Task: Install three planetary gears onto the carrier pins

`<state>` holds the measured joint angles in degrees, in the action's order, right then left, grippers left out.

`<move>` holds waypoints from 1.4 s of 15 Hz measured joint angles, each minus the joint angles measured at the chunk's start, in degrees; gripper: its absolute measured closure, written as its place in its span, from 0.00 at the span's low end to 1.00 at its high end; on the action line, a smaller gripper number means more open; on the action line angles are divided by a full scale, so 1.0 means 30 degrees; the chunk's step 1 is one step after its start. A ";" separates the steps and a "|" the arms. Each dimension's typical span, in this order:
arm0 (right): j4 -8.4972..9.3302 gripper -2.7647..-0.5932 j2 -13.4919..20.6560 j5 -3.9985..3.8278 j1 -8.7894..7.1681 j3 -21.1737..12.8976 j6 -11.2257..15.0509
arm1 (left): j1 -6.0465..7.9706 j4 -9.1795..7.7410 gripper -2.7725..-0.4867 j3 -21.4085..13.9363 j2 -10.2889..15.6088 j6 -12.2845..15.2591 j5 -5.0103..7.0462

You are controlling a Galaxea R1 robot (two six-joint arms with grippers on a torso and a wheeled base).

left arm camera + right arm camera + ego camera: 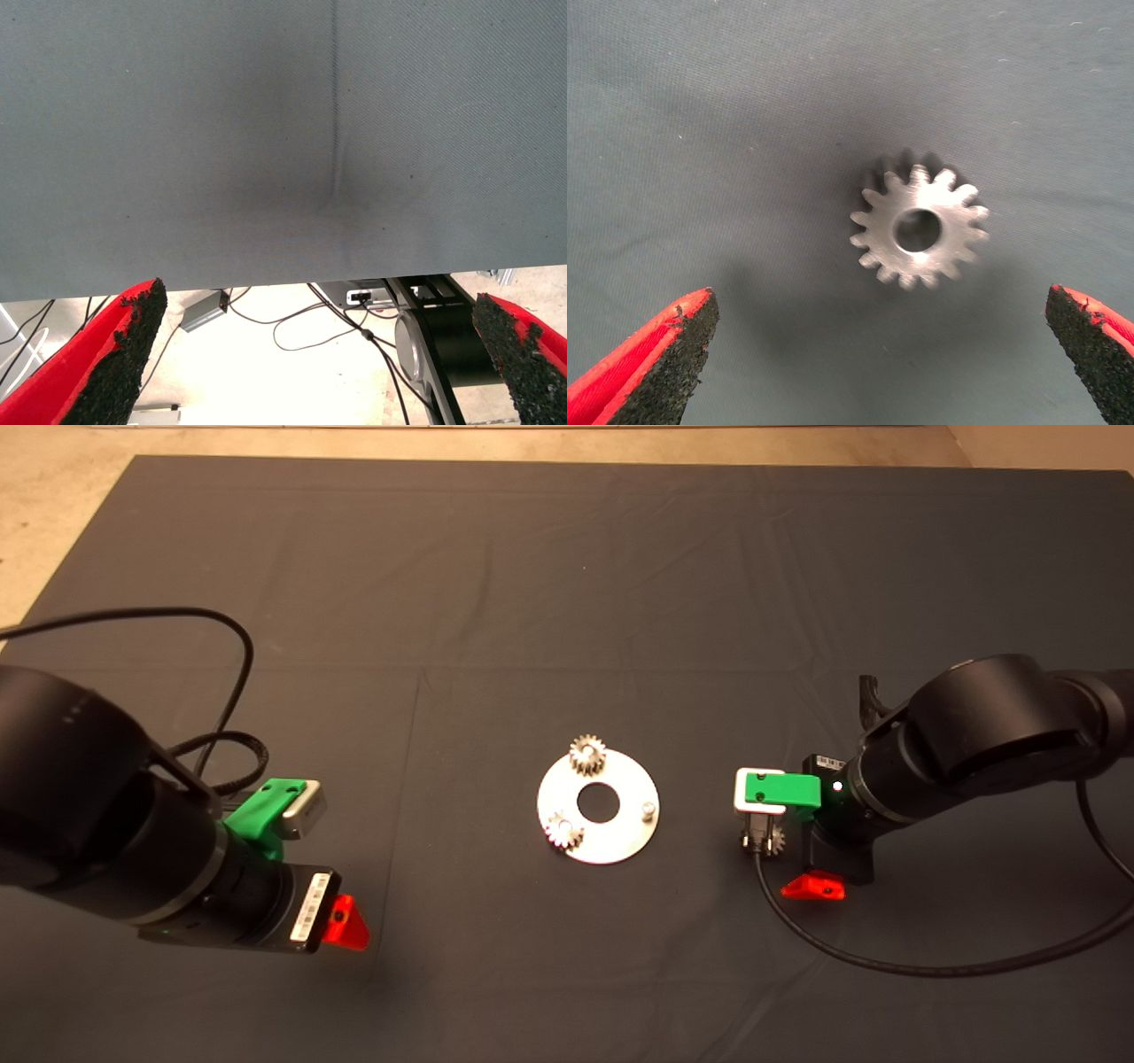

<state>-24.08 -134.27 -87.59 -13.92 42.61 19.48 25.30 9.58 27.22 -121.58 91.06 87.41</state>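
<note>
The shiny round disc [620, 849] lies mid-mat. Two planetary gears sit on its carrier pins, one at the far side [586, 755] and one at the near left [564, 831]. A third pin [648, 810] stands bare on the right. To the right of the disc a third gear [920, 230] lies flat on the mat [532, 602]. My right gripper [877, 305] hovers open over it, with a finger off to each side and not touching. My left gripper [319, 354] is open and empty at the lower left, its red finger [345, 923] showing.
Black cables trail from both arms across the mat, one [886, 965] looping near the front right. In the left wrist view the mat's edge shows, with floor cables [337, 323] beyond it.
</note>
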 joint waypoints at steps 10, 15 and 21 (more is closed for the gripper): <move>-0.0524 0.01 -0.0519 -0.0021 0.0885 0.2214 -0.0008 | 0.0000 -0.0203 0.13 -0.0211 0.0045 -0.0024 0.0003; -0.0609 0.01 -0.1288 0.0008 0.1103 0.2735 -0.0020 | 0.0000 -0.0211 0.13 -0.0272 0.0061 -0.0024 0.0004; -0.0625 0.11 -0.1617 0.0028 0.1095 0.2824 -0.0020 | 0.0000 -0.0276 0.13 -0.0358 0.0061 -0.0024 0.0008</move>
<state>-25.95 -139.12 -87.50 -10.63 51.08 19.42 25.30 8.75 26.15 -121.39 90.99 87.43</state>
